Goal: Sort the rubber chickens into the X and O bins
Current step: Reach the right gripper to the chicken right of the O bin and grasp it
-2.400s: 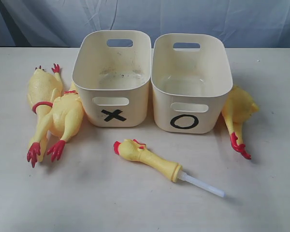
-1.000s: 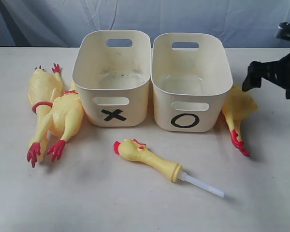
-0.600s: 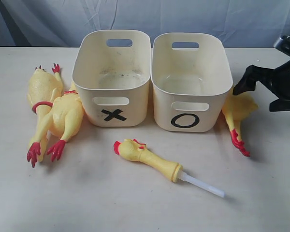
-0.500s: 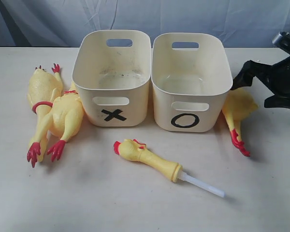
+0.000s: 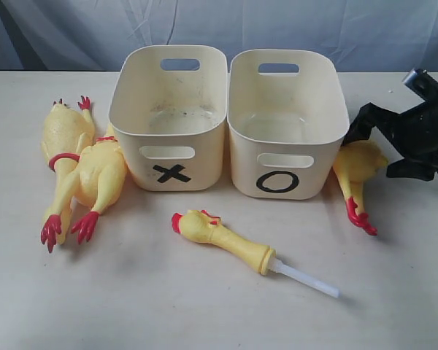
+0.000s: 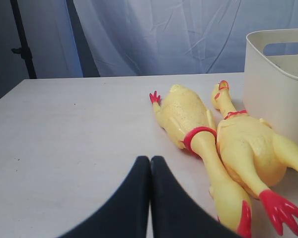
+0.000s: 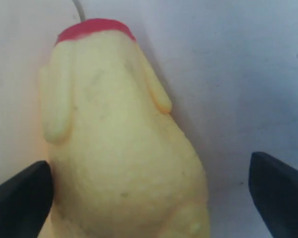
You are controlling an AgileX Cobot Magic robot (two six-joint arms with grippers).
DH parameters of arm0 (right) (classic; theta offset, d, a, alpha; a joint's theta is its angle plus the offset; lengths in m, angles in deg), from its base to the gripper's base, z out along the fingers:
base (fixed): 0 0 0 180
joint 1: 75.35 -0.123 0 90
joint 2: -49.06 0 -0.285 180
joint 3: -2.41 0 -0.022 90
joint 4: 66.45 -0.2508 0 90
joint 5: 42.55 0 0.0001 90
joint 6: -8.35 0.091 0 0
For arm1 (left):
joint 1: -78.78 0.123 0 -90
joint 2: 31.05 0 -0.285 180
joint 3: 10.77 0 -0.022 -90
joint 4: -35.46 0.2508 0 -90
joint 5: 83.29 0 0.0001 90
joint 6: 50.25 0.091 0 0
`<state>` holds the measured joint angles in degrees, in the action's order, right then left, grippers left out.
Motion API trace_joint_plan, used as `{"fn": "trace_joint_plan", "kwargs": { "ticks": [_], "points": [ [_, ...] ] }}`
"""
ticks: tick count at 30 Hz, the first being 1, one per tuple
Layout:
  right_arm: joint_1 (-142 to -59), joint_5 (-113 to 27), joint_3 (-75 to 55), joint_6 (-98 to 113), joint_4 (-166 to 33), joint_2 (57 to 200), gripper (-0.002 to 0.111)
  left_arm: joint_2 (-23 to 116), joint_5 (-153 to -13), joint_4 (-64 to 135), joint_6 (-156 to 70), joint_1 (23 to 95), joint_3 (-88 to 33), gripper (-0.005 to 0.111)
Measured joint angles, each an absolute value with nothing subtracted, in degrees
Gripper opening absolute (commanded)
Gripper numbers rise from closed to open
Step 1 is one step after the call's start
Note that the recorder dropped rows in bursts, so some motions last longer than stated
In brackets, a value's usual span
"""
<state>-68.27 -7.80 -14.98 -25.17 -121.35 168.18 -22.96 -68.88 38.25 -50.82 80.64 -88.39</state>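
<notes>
**Right gripper astride the chicken beside the O bin**

Exterior view: I see a pale table (image 5: 204, 321) with two cream tubs touching side by side. The X bin (image 5: 204, 166) is at 11 o'clock from the centre and the O bin (image 5: 312, 171) at 1 o'clock. Every chicken lies on the table, outside the bins. At 9 o'clock the outer chicken (image 5: 62, 142) and the inner chicken (image 5: 101, 175) lie touching, the inner one against the X bin. At 6 o'clock is the head-and-neck piece (image 5: 223, 237), its white tube (image 5: 306, 279) pointing to 4 o'clock. At 3 o'clock the third chicken (image 5: 356, 171) lies against the O bin's side, red feet toward 5 o'clock. The right gripper (image 5: 370, 149) reaches in from 3 o'clock, its fingers apart on either side of that chicken. The O bin's wall crowds one fingertip; I cannot tell whether they touch.

Left wrist view: the left gripper (image 6: 150, 161) has its fingers pressed together over bare table. To the right lie the outer chicken (image 6: 181, 114) and inner chicken (image 6: 248, 148), with the X bin (image 6: 268, 94) just beyond. Behind are a blue-grey backdrop (image 6: 179, 34) and a dark stand (image 6: 20, 44).

Right wrist view: the third chicken (image 7: 114, 148) fills the space between two black fingers (image 7: 20, 196). One is close against its body, the other clearly apart from it.

Since earlier: 2.4 seconds ago the exterior view showed no gripper, and a second ago the right gripper hovered higher. Now it is lower, around the chicken. The O bin and third chicken have shifted slightly toward 9 o'clock.
</notes>
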Motion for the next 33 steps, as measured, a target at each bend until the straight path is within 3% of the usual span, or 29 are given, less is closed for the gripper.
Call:
{"fn": "trace_joint_plan", "kwargs": {
  "ticks": [21,23,24,27,33],
  "points": [
    [-68.27,-9.05,-14.89,-26.32,-124.91,168.72,0.101,-22.96,-68.88,38.25,-50.82,80.64,-88.39,0.0],
    [-68.27,-8.95,-14.89,-26.07,-124.91,168.72,0.086,-22.96,-68.88,38.25,-50.82,80.64,-88.39,0.0],
    [-68.27,-8.85,-14.89,-25.7,-124.91,168.72,0.072,-22.96,-68.88,38.25,-50.82,80.64,-88.39,0.0],
    [-68.27,-8.19,-14.85,-24.95,-124.66,168.72,0.004,-22.96,-68.88,38.25,-50.82,80.64,-88.39,0.0],
    [-68.27,-8.19,-14.76,-24.36,-123.07,168.85,-0.001,-22.96,-68.88,38.25,-50.82,80.64,-88.39,0.0]
  ]
}}
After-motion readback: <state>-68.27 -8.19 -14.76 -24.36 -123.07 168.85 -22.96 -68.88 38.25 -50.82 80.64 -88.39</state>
